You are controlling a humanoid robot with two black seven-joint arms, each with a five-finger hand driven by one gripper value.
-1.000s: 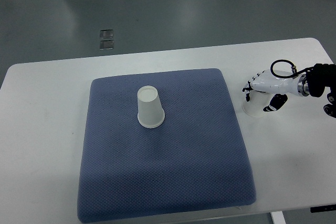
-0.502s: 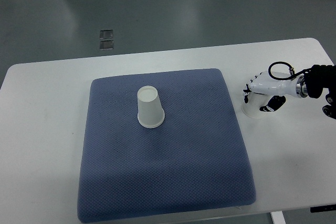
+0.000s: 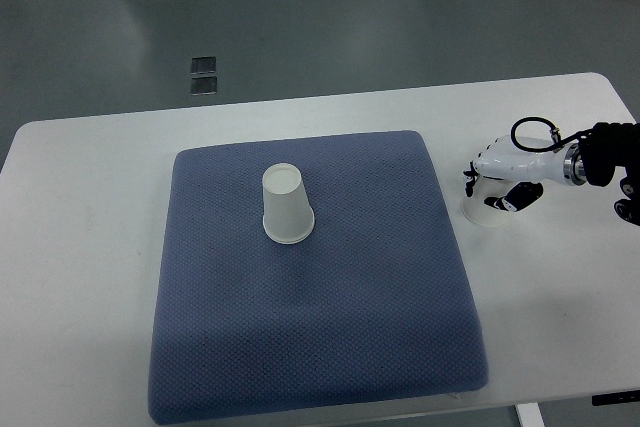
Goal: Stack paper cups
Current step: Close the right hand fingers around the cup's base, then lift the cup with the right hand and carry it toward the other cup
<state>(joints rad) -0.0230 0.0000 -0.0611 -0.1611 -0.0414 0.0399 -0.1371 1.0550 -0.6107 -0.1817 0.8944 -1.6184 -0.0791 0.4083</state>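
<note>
One white paper cup [image 3: 287, 206] stands upside down on the blue mat [image 3: 310, 317], left of its middle. A second white paper cup [image 3: 479, 208] stands upside down on the white table [image 3: 90, 187], just right of the mat's edge. My right hand [image 3: 497, 183] comes in from the right edge and covers that cup from above. Its black fingers [image 3: 470, 174] curl round the cup's upper part, the thumb on the near side. The cup's top is hidden under the hand. My left arm does not show.
The mat covers most of the table's middle. Bare table lies to the left of the mat and along the right side. Beyond the far table edge is grey floor with a small metal floor plate [image 3: 203, 74].
My right hand has shifted slightly left over the cup and closed tighter round it. The cup on the mat has not moved.
</note>
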